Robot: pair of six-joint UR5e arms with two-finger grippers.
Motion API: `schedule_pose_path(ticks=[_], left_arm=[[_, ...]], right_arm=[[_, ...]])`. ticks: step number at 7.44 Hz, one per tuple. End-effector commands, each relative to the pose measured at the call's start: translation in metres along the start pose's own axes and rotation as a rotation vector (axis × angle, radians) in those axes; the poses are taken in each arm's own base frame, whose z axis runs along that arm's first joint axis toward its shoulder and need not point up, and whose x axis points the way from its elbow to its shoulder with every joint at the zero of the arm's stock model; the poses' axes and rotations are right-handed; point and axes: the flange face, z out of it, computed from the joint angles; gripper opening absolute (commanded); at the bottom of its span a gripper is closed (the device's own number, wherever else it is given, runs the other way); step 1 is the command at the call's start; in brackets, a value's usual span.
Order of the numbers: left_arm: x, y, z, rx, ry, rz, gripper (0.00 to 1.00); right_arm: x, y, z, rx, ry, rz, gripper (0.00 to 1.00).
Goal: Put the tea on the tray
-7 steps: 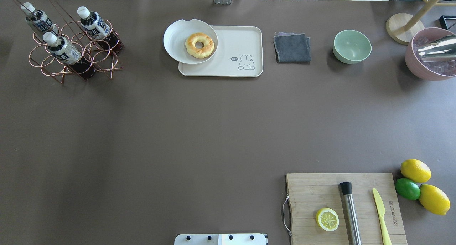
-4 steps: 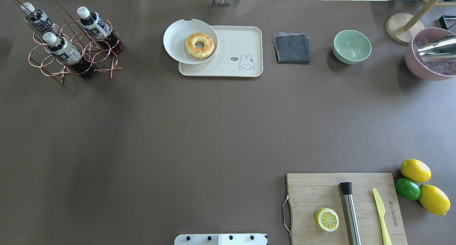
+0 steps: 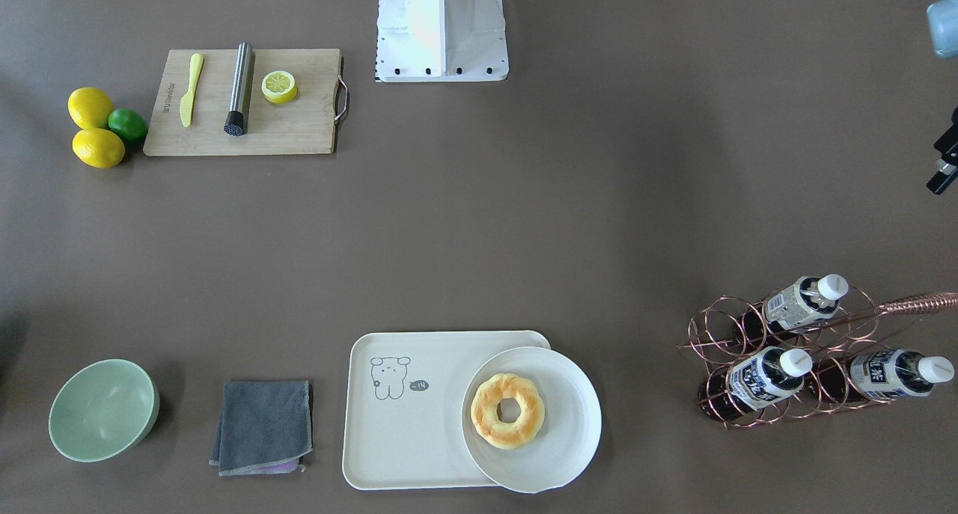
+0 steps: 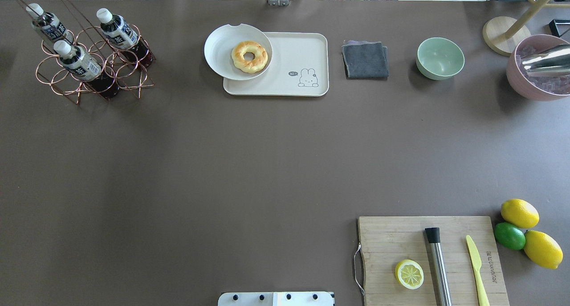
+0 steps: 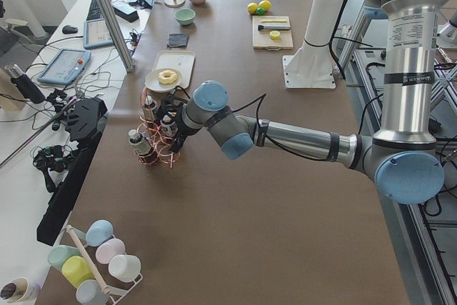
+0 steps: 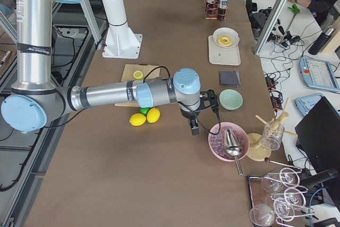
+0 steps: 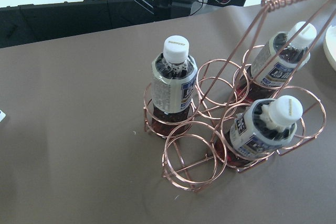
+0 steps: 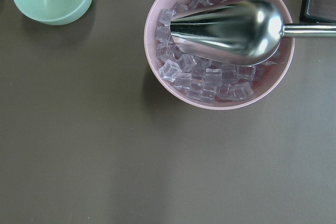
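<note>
Three alike tea bottles stand upright in a copper wire rack (image 4: 133, 81) at the table's far left: one (image 4: 80, 63) in front, one (image 4: 118, 30) to its right, one (image 4: 46, 24) behind. They also show in the left wrist view (image 7: 174, 85). The cream tray (image 4: 298, 52) lies at the far middle. A white plate (image 4: 220, 52) holding a doughnut (image 4: 249, 55) overlaps the tray's left end. My left gripper (image 5: 176, 146) hovers close beside the rack; it is open. My right gripper (image 6: 194, 127) hangs near the pink bowl; it is open.
A grey cloth (image 4: 365, 59), a green bowl (image 4: 440, 58) and a pink bowl of ice (image 4: 534, 81) with a metal scoop sit right of the tray. A cutting board (image 4: 387, 239) with half a lemon, a muddler and a knife lies near right, beside lemons (image 4: 519, 213) and a lime.
</note>
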Motion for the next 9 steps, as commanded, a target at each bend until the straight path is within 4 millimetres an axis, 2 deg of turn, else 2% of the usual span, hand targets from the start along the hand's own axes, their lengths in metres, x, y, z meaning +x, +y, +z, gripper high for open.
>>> schedule_pose_path(ticks=[1,2,4,6,7,9], left_arm=[[0.066,-0.001,0.037,0.114,-0.069,-0.086,0.98],[0.083,0.001,0.047,0.149,-0.098,-0.111,0.98],[0.125,0.001,0.084,0.203,-0.134,-0.131,0.97],[0.15,-0.021,0.1,0.22,-0.176,-0.137,0.96],[0.157,-0.026,0.106,0.218,-0.192,-0.121,0.94],[0.155,-0.027,0.11,0.218,-0.199,-0.12,0.93]], right_arm=[[0.0,0.002,0.001,0.005,0.0,-0.003,1.0],[0.0,0.003,0.001,0.004,0.0,-0.002,1.0],[0.0,0.003,0.001,0.004,0.0,-0.003,1.0],[0.001,0.004,0.002,0.002,0.002,-0.001,1.0],[0.001,0.004,0.002,0.002,0.002,-0.001,1.0],[0.001,0.004,0.002,0.002,0.002,-0.001,1.0]])
